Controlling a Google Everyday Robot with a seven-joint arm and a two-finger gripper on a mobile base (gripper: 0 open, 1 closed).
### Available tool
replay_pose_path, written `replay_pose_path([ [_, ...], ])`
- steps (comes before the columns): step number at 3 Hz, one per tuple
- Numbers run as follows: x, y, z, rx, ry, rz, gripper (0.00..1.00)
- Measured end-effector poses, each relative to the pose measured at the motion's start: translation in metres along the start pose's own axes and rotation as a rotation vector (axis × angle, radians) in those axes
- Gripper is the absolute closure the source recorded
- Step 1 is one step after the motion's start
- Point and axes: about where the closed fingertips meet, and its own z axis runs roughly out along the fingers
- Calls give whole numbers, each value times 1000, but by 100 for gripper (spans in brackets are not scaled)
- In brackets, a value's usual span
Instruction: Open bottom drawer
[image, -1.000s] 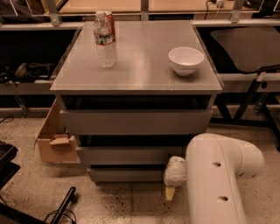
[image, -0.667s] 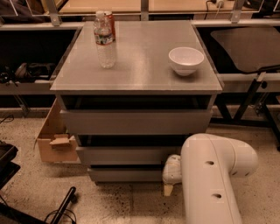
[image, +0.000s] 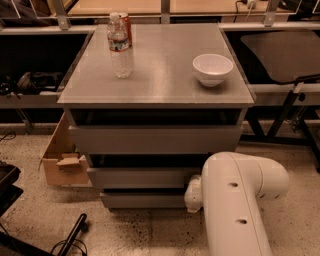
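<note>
The bottom drawer (image: 142, 200), lowest in the cabinet (image: 160, 85), runs left to right; the pincer (image: 193, 195) sits at its right end, whether apart or together I cannot tell

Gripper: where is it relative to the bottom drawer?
In the camera view, the white gripper sits low, right of centre, at the right end of the flat grey bottom drawer, at the tip of the bulky white arm.
</note>
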Motion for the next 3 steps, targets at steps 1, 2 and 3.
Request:
replay_pose_path([
  [1, 0, -2, -3, 0, 0, 0, 84],
  [2, 0, -4, -5, 0, 0, 0, 100],
  [3, 0, -4, -5, 0, 0, 0, 82],
])
